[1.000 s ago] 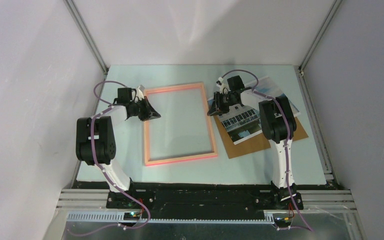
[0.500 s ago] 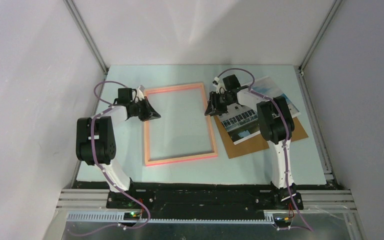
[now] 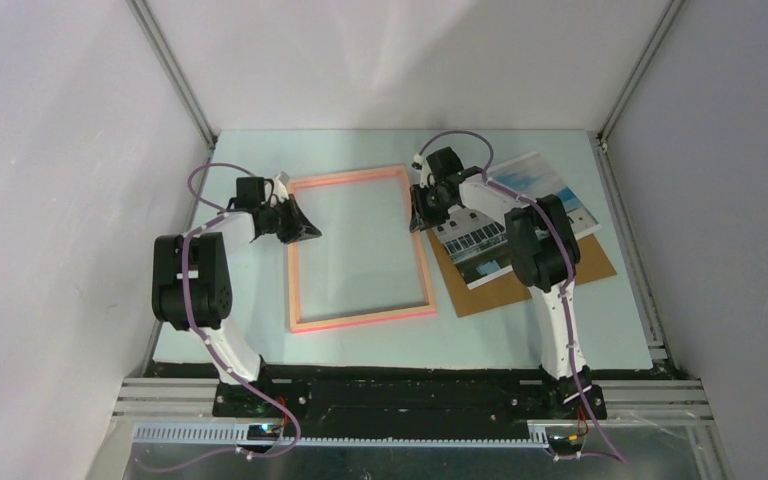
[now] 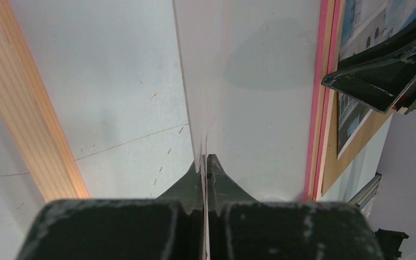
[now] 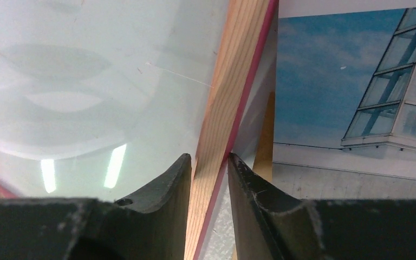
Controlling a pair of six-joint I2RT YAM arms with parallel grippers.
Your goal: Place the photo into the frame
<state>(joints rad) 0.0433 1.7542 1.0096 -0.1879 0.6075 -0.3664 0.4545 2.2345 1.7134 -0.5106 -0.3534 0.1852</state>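
Observation:
The salmon-pink frame (image 3: pixel 360 319) lies mid-table. The photo (image 3: pixel 540 178) of a white building and blue sky lies face up to its right, on a brown backing board (image 3: pixel 490 290). My left gripper (image 3: pixel 305 228) is at the frame's left side. In the left wrist view it (image 4: pixel 206 157) is shut on the edge of a thin clear pane (image 4: pixel 195 81). My right gripper (image 3: pixel 417 218) is at the frame's right bar. In the right wrist view its fingers (image 5: pixel 208 157) straddle and pinch that wooden bar (image 5: pixel 233 81), and the photo (image 5: pixel 346 81) shows just to the right.
White enclosure walls stand close on three sides. The backing board's edge (image 5: pixel 265 141) shows right beside the frame's right bar. The right gripper's finger (image 4: pixel 384 70) shows in the left wrist view beyond the frame's pink bar (image 4: pixel 322 81).
My right gripper has turned a little at the frame's right bar. The left gripper and the frame have stayed put.

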